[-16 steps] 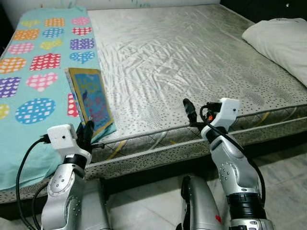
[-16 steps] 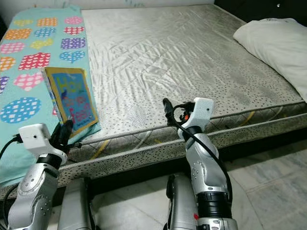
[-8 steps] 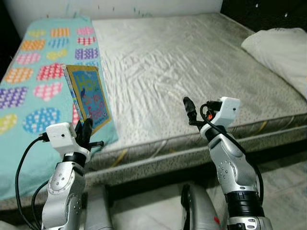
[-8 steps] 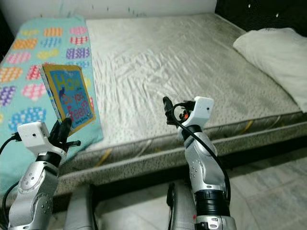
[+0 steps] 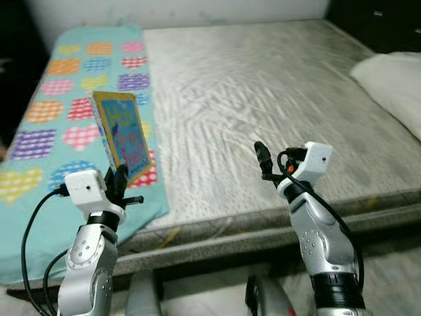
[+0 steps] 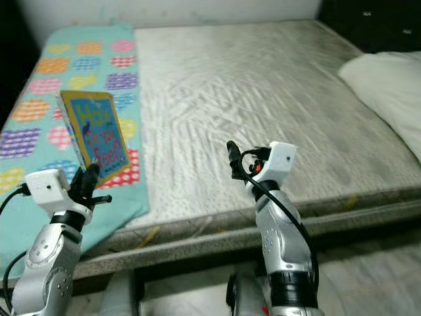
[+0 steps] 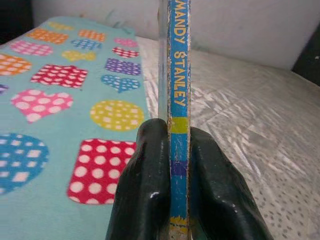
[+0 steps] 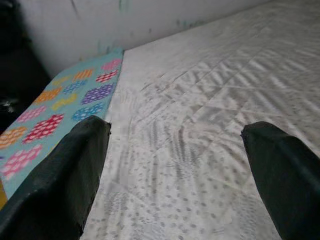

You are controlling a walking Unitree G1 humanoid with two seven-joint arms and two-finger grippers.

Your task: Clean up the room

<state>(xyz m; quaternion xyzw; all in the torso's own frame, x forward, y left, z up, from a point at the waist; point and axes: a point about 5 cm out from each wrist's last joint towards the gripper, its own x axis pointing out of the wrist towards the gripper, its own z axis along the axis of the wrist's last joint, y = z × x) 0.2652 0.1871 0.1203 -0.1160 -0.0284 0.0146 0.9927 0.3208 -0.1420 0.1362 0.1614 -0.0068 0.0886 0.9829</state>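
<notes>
Bare mattress (image 5: 276, 92); left gripper (image 7: 175, 165) clamps book (image 5: 122, 135) (spine "MANDY STANLEY"), right gripper (image 8: 180, 165) spread wide, empty

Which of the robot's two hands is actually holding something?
The left hand, pinching a blue book upright by its spine. The right hand is open, holding nothing.

The left gripper (image 7: 179, 165) grips a thin book (image 7: 178, 75) by its lower edge, jaws pressed against either side of it. The book stands upright and edge-on, its blue spine printed with "MANDY STANLEY" in yellow letters. Beyond it lies a turquoise blanket (image 7: 60, 150) patterned with dotted hearts and speech bubbles in red, pink, yellow, purple and blue. Beside the blanket stretches a bare quilted mattress (image 7: 250, 115), with a pale wall (image 7: 250, 25) behind.
</notes>
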